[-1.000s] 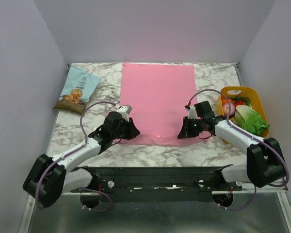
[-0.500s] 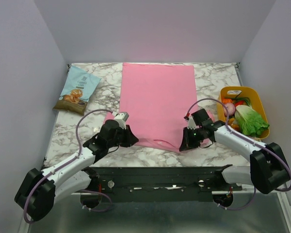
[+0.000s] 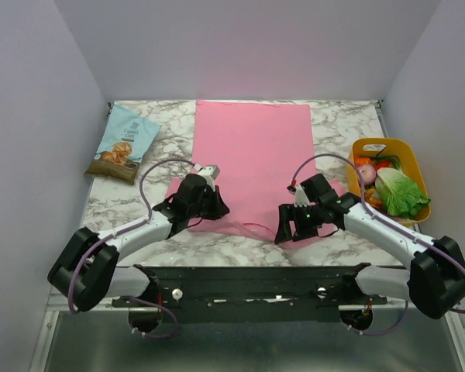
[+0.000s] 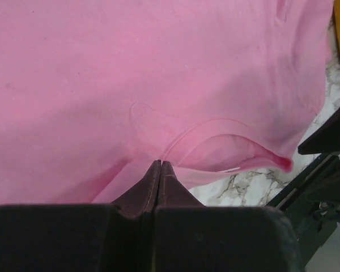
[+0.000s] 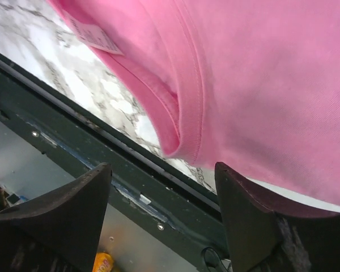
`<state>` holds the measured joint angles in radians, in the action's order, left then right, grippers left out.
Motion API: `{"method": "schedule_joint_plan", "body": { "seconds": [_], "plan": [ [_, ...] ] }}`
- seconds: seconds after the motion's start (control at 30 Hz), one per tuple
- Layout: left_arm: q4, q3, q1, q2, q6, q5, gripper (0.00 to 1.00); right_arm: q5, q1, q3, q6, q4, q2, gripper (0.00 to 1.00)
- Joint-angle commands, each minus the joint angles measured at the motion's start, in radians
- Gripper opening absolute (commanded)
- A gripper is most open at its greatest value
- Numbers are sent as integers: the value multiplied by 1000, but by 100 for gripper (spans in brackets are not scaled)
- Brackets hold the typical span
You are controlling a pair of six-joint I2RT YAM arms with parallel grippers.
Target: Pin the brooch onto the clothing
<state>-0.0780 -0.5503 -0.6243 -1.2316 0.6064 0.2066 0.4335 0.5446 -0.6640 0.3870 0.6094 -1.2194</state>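
Looking first at my left gripper (image 4: 160, 165), I see its two fingers pressed tip to tip right at the near fold of the T-shirt (image 3: 252, 147); whether any cloth is caught between them I cannot tell. My right gripper (image 5: 161, 170) stands with its fingers wide apart and nothing between them. It hangs just over the ribbed collar (image 5: 190, 107), with the white neck label (image 5: 93, 37) off to one side.

I count two arms, two grippers, one pink shirt, one label, one snack bag (image 3: 124, 143) and one yellow basket (image 3: 387, 145) with a leafy green (image 3: 401, 192) and other vegetables inside. The brooch I cannot pick out in any view.

Against a second ago, the right fingers were nearly together and have now sprung apart, and that gripper has slid a little toward the near edge. The left gripper has closed fully and moved inward. The shirt's near end has been drawn toward the arms, and both sleeves now show.

The shirt lies flat, neckline toward me, on a white-and-grey marbled table (image 3: 341, 128). The bag is at the far left and the basket at the right. A black rail (image 3: 248, 279) runs along the near edge, and plain pale walls close in three sides.
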Motion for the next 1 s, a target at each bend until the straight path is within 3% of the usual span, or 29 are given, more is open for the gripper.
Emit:
{"method": "schedule_joint_plan", "body": {
  "seconds": [0.0, 0.27, 0.7, 0.97],
  "plan": [
    [-66, -34, -5, -86, -28, 10, 0, -36, 6, -84, -28, 7, 44, 82],
    [-97, 13, -8, -117, -16, 57, 0, -78, 5, -147, -34, -46, -31, 82],
    [-59, 211, -98, 70, 81, 48, 0, -90, 5, -213, -63, -100, -169, 82],
    [53, 224, -110, 194, 89, -18, 0, -62, 5, -201, -73, -131, -232, 79]
  ]
}}
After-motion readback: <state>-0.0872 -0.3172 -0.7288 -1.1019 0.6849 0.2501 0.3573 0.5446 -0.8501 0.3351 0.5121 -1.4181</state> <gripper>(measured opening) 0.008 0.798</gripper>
